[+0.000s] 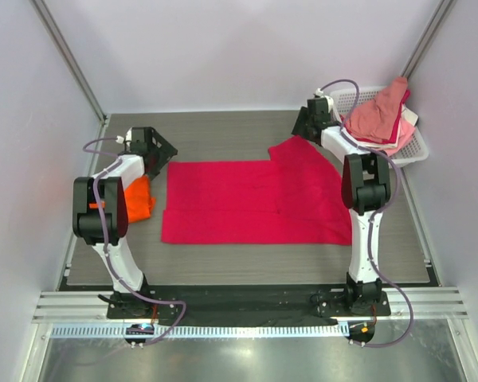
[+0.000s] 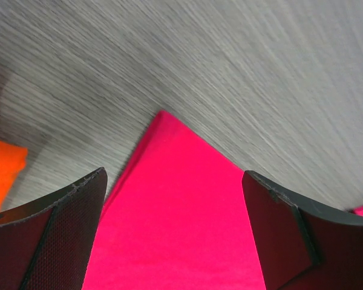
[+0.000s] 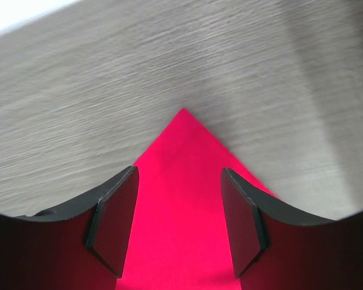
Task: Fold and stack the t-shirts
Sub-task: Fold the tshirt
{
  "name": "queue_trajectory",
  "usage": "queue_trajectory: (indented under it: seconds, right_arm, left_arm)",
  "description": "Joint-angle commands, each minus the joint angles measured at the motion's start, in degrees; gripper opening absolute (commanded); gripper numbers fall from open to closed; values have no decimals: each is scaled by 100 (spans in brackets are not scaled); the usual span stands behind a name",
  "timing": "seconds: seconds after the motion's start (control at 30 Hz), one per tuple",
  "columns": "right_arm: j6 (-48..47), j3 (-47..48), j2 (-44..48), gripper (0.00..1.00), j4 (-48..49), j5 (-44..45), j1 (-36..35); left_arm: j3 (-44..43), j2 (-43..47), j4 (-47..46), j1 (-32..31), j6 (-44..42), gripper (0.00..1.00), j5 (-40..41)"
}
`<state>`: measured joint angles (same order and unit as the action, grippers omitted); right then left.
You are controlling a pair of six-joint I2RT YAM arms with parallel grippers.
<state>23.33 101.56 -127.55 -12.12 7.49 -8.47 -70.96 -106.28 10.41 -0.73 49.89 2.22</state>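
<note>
The crimson-red t-shirt (image 1: 255, 203) lies flat across the middle of the table, one sleeve sticking out at its far right. My left gripper (image 1: 161, 155) is open over the shirt's far left corner (image 2: 175, 211), a finger on each side of it. My right gripper (image 1: 301, 131) is open over the far right sleeve tip (image 3: 181, 193), the cloth lying between the pads. The orange t-shirt (image 1: 139, 199) lies bunched at the left under my left arm; an edge of it shows in the left wrist view (image 2: 3, 172).
A white lattice basket (image 1: 418, 147) stands at the far right holding pink and red clothes (image 1: 381, 111). The grey wood-grain table (image 1: 223, 135) runs back to the wall. A metal rail crosses the near edge.
</note>
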Motion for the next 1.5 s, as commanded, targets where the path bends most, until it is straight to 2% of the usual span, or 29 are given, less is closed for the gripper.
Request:
queue_trajectory:
  seconds: [0.0,0.23,0.33,0.37,0.43,0.47,0.6,0.63,0.67,0.83,1.03,1.13,1.17,1.23,1.47]
  right_arm:
    - [-487,777,-384,63,-326,385,-41]
    - [-830,1621,-1281,62,-423,666,-181]
    - [-866,1762,-1457,57,-572,754,-199]
    - [-848,1762,-1475,49,-607,754,-190]
    - [-856,1753,-1466,41,-651,710,-208]
    - [-848,1727,-1449,33,-677,719,-208]
    - [-839,1648,-1361,19,-678,693,-217]
    - [-848,1665,-1361,7,-678,675,-217]
    - [-848,1648,-1352,1,-678,675,-225]
    - [-778,1482,-1159,1,-651,991,-217]
    - [-742,1332,-1035,1,-555,921,-217]
    - [-734,1314,-1009,1,-537,877,-217]
    - [-725,1305,-1000,1,-537,886,-217]
    - [-716,1244,-948,1,-528,886,-217]
    - [-707,1129,-842,1,-449,851,-217]
  left_arm:
    - [-181,-164,-391,-23,-234,93,165]
    - [-322,-314,-303,-23,-313,93,226]
    - [-348,-358,-251,-23,-278,91,209]
    - [-357,-367,-233,-23,-269,90,209]
    - [-392,-402,-181,-23,-269,87,218]
    - [-436,-411,-128,-23,-278,86,209]
    - [-480,-455,-84,-23,-287,82,182]
    - [-498,-472,-75,-23,-287,82,174]
    - [-541,-542,-49,-23,-295,81,156]
    - [-919,-912,285,-23,-357,76,-134]
    - [-1253,-1246,531,-23,-410,67,-204]
    - [-1333,-1308,628,-23,-436,52,-204]
    - [-1333,-1299,655,-23,-436,43,-204]
    - [-1254,-1220,664,-23,-427,36,-204]
    - [-1253,-1184,681,-155,-515,35,-99]
